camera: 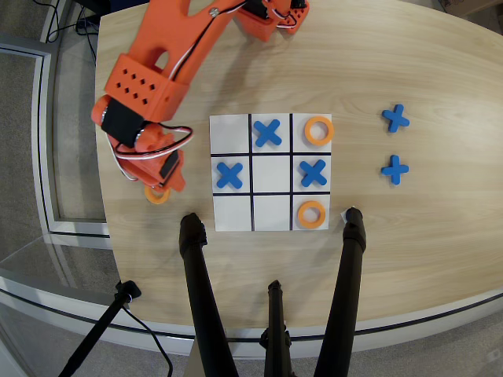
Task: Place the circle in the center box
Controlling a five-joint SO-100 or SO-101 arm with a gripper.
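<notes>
My body is bright orange plastic all over, built of blocky printed sections. The long upper link (182,35) is a flat-sided beam with a rounded cut-out along it and a small silver screw near its far end. Behind my fingers sits a boxy housing (141,90) whose top face carries a grid of small round holes. Black servo blocks (123,119) are set into the orange shell there and closer to my fingers. A thin bundle of white, red and black wires (174,138) loops out beside the wrist, and more white wires show at my base (277,11). My fingertips show past the wrist housing.
</notes>
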